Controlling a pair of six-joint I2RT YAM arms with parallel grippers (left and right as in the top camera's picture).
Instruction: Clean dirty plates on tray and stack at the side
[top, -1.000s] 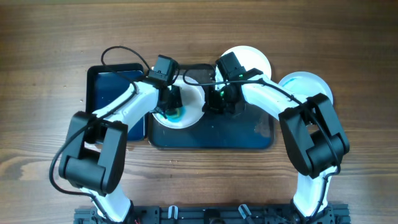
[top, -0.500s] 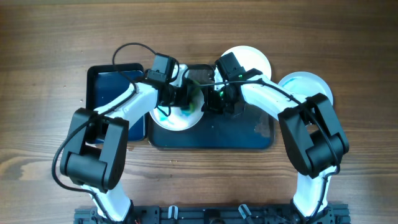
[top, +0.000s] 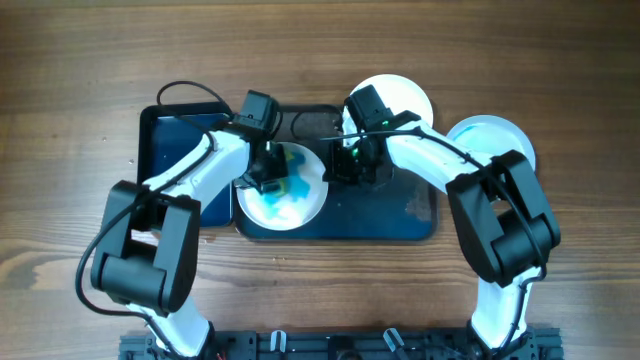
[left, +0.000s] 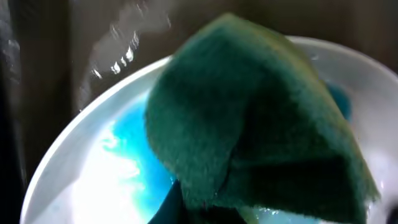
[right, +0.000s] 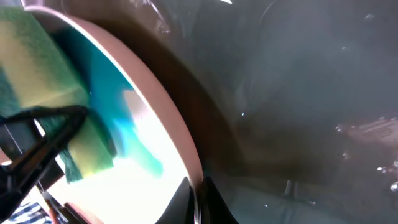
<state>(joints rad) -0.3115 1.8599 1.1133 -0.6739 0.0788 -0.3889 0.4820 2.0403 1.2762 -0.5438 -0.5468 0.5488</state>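
A white plate (top: 290, 205) smeared with blue lies on the left part of the dark tray (top: 400, 225). My left gripper (top: 272, 172) is shut on a green sponge (top: 290, 165) and presses it on the plate; the sponge fills the left wrist view (left: 249, 124) over the plate (left: 93, 168). My right gripper (top: 340, 165) is shut on the plate's right rim (right: 180, 143); the sponge (right: 43, 68) shows at the left of that view. A second white plate (top: 410, 95) lies behind the tray. A third plate (top: 500, 135), with a pale blue film, lies right of the tray.
A black rectangular tub (top: 175, 135) holding dark blue liquid stands left of the tray, under my left arm. Cables loop above both wrists. Bare wooden table (top: 80, 60) surrounds everything. The tray's right half (right: 311, 93) is wet.
The left gripper has swept the sponge across the plate, right and then back toward the middle. The plate has shifted slightly toward the front. The right gripper has held its place on the rim.
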